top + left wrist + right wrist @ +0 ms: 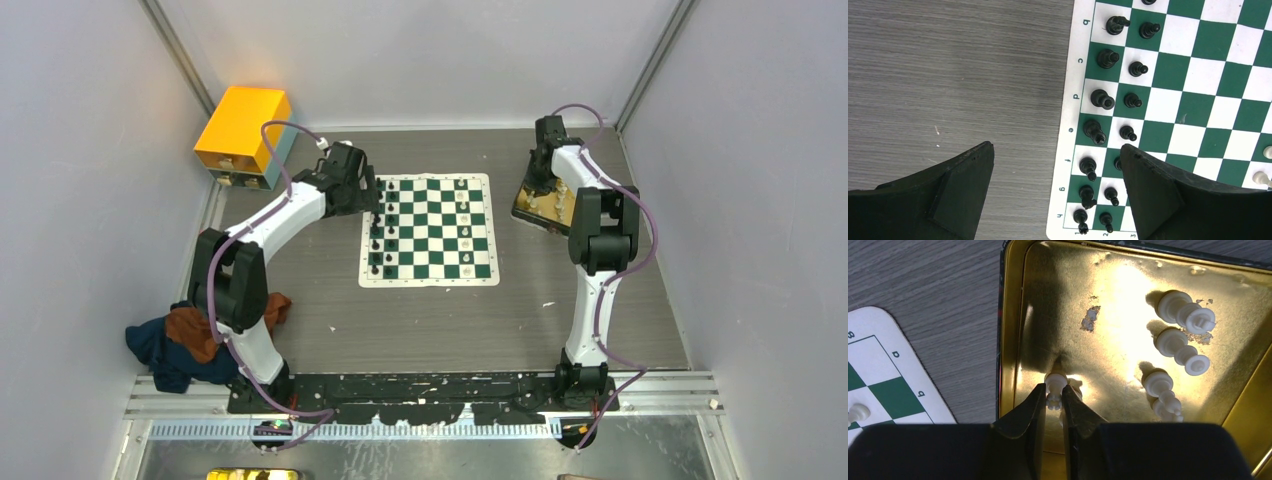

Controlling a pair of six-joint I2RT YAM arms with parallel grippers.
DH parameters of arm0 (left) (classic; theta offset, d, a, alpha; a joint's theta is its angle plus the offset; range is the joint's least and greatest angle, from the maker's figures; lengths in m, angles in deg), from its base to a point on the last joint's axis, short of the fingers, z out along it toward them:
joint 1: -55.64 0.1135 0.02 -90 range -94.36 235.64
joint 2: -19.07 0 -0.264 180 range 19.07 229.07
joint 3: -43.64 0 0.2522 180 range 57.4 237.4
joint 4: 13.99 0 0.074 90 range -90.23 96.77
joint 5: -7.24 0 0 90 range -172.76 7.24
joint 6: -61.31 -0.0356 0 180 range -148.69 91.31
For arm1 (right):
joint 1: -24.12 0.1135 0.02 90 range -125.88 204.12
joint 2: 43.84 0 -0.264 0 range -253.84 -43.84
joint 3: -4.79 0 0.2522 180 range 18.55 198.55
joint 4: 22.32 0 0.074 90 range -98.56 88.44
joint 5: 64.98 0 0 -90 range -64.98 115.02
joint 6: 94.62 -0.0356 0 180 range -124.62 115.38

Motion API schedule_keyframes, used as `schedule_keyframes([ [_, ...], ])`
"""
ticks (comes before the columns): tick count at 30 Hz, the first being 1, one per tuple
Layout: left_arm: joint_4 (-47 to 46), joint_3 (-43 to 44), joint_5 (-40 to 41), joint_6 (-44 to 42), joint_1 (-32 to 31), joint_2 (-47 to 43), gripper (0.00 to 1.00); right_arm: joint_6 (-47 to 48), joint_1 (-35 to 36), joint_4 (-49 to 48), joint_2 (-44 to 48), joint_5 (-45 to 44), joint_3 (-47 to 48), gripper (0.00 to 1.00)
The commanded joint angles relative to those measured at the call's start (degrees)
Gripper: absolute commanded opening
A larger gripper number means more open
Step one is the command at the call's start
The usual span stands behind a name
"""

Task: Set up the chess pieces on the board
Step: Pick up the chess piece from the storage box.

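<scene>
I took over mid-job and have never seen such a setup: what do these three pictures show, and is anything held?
Two robot arms are bolted at a table's near edge. The wide picture looks down from above and behind them; the other two come from a camera on each wrist. On the table lies the board, with black pieces in two rows along its left side and a few white pieces near its right. The left end effector hangs open over the black side, holding nothing. The right end effector is in the yellow tray, shut on one white piece; five other loose white pieces lie nearby. An orange box and cloths sit at the left.
</scene>
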Motion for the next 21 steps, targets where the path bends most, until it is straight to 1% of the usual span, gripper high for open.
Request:
schedule_keyframes([
  [1, -0.44, 2.21, 0.02, 0.25, -0.35, -0.14, 0.97, -0.02, -0.18, -0.36, 0.09, 0.6, 2.23, 0.19],
  [4, -0.49, 2.25, 0.11, 0.25, -0.35, -0.11, 0.97, 0.04, -0.18, -0.45, 0.29, 0.16, 2.34, 0.11],
  [9, -0.5, 2.41, 0.28, 0.1, -0.35, -0.2, 0.97, -0.01, -0.37, -0.66, 0.96, -0.26, 2.49, 0.01],
  [21, -0.4, 2.21, 0.33, 0.0, -0.44, -0.89, 0.97, -1.51, -0.79, -2.99, 3.54, -0.69, 1.92, 0.01],
])
